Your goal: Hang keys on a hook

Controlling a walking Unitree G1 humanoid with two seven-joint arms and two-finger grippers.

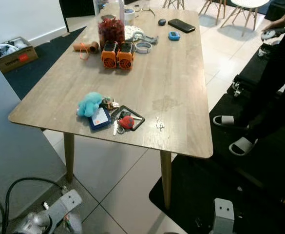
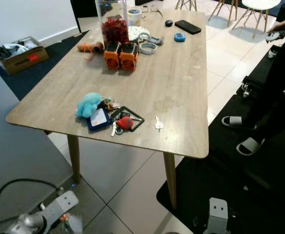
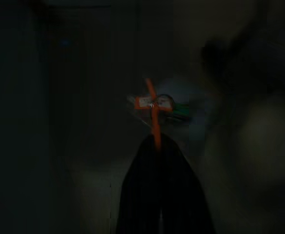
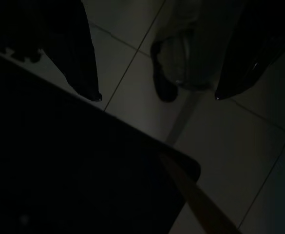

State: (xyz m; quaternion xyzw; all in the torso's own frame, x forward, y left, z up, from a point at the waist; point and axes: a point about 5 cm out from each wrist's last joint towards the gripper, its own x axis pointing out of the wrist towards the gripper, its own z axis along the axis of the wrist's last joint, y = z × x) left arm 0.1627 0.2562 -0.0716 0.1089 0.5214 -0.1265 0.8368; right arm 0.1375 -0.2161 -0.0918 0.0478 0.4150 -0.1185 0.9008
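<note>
1. A bunch of keys [image 1: 119,120] lies near the front edge of the wooden surface [image 1: 176,83], touching a blue fluffy toy [image 1: 89,104] and a red tag [image 1: 127,122].
2. A single small key [image 1: 159,125] lies just beside the bunch, apart from it.
3. The left tool [image 3: 158,146] hangs low in shade, fingers pressed together on a thin orange strap [image 3: 153,105].
4. The right tool [image 4: 157,97] hangs over the tiled floor [image 4: 239,141], fingers spread wide, holding nothing.
5. Two orange devices [image 1: 118,54] stand farther back.
</note>
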